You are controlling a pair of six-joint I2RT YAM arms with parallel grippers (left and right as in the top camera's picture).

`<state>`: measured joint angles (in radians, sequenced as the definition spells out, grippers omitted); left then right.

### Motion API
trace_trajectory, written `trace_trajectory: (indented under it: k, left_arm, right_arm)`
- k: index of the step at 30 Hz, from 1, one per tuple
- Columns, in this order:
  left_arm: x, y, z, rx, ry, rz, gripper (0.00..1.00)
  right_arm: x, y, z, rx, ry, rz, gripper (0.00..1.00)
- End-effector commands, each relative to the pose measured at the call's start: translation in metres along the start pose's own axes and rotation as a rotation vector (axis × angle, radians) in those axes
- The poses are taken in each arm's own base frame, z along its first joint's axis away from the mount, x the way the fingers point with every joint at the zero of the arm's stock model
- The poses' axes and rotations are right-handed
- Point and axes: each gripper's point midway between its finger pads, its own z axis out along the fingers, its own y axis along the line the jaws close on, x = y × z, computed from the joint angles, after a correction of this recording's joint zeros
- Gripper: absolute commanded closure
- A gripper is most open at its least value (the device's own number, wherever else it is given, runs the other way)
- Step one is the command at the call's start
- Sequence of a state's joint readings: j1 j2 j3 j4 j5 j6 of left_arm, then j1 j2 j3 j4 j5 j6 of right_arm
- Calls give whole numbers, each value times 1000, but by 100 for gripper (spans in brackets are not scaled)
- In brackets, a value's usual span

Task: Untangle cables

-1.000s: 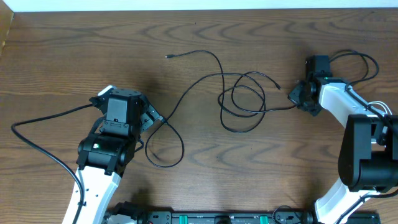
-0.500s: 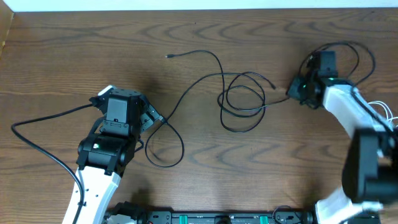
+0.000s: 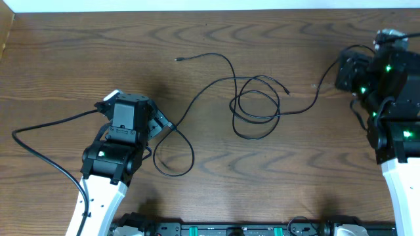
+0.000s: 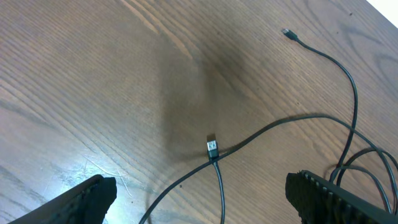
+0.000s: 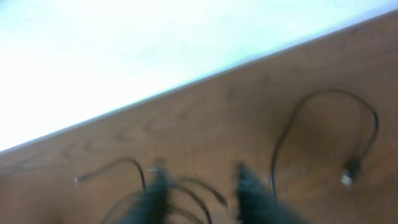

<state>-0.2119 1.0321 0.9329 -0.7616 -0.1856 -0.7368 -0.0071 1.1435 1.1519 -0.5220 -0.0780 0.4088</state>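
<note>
Thin black cables (image 3: 256, 105) lie in overlapping loops at the table's middle. One strand runs left to a silver plug (image 3: 169, 124) just in front of my left gripper (image 3: 159, 124), then curls into a loop (image 3: 174, 157). In the left wrist view that plug (image 4: 212, 148) lies on the wood and its strand passes under my wide-open left gripper (image 4: 202, 194), untouched. Another strand (image 3: 315, 92) trails right toward my right gripper (image 3: 342, 73), which is raised. The right wrist view is blurred: my right gripper (image 5: 202, 193) stands open with nothing between its fingers, and a cable end (image 5: 348, 174) lies on the table.
A small cable plug (image 3: 178, 59) lies far back at centre-left. The left arm's thick black wire (image 3: 46, 124) sweeps across the left of the table. The table's far edge (image 5: 186, 87) meets a white surface.
My right arm shifted the cable slightly back and to the left, then its jaws opened and it rose away to the right, leaving the strand on the table. The left arm has not moved.
</note>
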Motion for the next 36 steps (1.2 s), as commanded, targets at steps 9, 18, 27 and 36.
trace_trajectory:
  k: [9,18,27,36]
  left_arm:
    - [-4,0,-2,-2,-11,-11,6]
    - [-4,0,-2,-2,-11,-11,6]
    - [-4,0,-2,-2,-11,-10,6]
    - [-4,0,-2,-1,-10,-10,6]
  right_arm:
    - [94,-35,33,200,355,445,1]
    - [158,-33,69,292,576,518,28]
    - [209,-48,98,562,584,713,38]
    - [237,-62,130,626,593,741,46]
